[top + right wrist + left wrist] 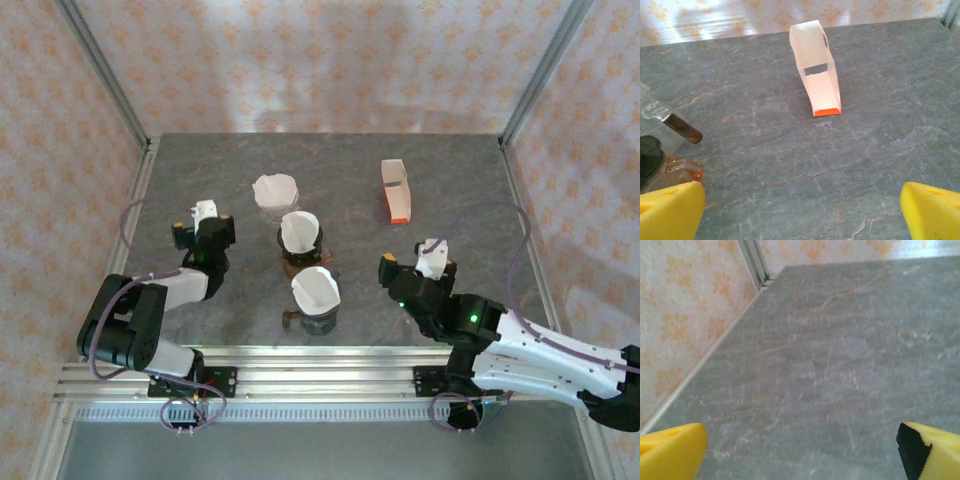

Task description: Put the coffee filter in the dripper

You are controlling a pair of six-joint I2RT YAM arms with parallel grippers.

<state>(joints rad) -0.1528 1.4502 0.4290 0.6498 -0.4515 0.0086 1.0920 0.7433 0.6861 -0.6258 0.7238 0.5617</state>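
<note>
Your tally, kind by kind, placed from the box.
You have one orange-ended box (396, 190); three white coffee filters (275, 188) (299, 230) (316, 288) left of it; three drippers (317, 322) there too; and two grippers, the left gripper (203, 218) far left of the box and the right gripper (427, 256) just nearer you.

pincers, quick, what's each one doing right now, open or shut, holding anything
left pincer: open, holding nothing
right pincer: open, holding nothing

Grey veined table (450, 180), orange-flowered walls (300, 60), white coffee filter (275, 190), yellow fingers (670, 210), orange-tipped box (822, 92)
</note>
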